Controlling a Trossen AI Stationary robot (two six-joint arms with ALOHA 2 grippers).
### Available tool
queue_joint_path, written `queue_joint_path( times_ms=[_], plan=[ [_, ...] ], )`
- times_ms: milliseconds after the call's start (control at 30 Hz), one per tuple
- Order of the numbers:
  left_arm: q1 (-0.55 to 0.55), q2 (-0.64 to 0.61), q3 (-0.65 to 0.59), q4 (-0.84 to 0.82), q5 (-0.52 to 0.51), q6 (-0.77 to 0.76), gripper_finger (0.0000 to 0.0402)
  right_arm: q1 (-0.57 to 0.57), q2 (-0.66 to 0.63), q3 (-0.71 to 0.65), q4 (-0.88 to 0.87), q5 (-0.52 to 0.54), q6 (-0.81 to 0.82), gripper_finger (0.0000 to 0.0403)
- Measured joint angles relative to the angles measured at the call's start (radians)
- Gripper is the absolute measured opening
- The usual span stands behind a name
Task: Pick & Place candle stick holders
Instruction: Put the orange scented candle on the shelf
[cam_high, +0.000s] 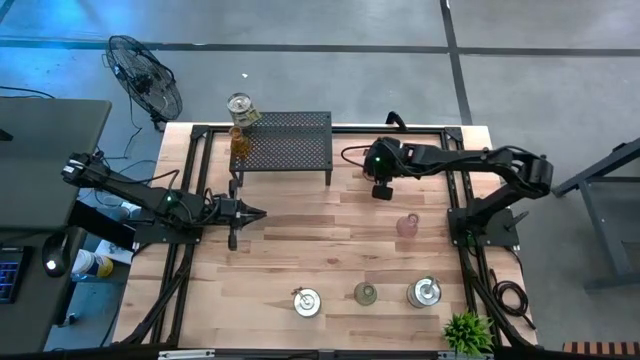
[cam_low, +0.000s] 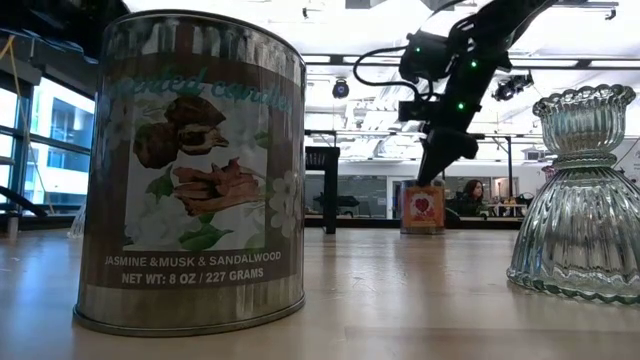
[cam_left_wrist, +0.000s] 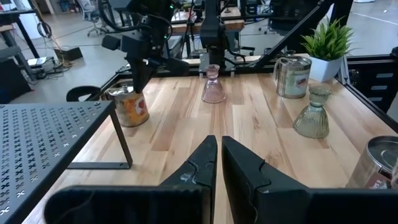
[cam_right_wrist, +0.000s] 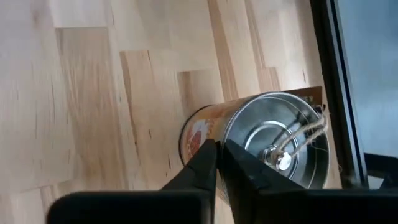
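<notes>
A tin holder with an orange label (cam_right_wrist: 249, 143) stands upright on the table right of the black rack (cam_high: 285, 140). My right gripper (cam_right_wrist: 216, 149) is shut and points down just over the tin's near rim; it also shows in the left wrist view (cam_left_wrist: 137, 87). My left gripper (cam_high: 258, 212) is shut and empty, well above the table's left middle. A pink glass holder (cam_high: 407, 224) stands mid-right. Two silver tins (cam_high: 306, 301) (cam_high: 424, 292) and an olive glass holder (cam_high: 366, 293) stand along the near edge. A silver holder (cam_high: 240, 105) and an amber one (cam_high: 238, 140) are at the rack's left end. My right gripper comes at the orange-labelled tin from above, its shut fingertips (cam_right_wrist: 205, 155) by the rim (cam_right_wrist: 214, 118) on the label side. I cannot tell whether they touch it. The tin stands upright on the table.
The black perforated rack stands at the far middle, its legs on the table. A small green plant (cam_high: 466, 330) sits at the near right corner. Black frame rails (cam_high: 190, 180) run along the table's left and right sides. Bare wood lies in the middle.
</notes>
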Motion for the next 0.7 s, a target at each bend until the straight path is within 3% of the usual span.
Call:
queue_joint_path(
  times_ms=[333, 700],
  plan=[
    [0.000, 0.000, 0.000, 0.000, 0.000, 0.000, 0.0021, 0.062, -0.062, -0.007, -0.069, -0.042, 0.009, 0.0004],
    [0.000, 0.000, 0.000, 0.001, -0.009, 0.000, 0.0021, 0.258, -0.070, -0.004, -0.096, -0.137, 0.190, 0.0003]
  ],
)
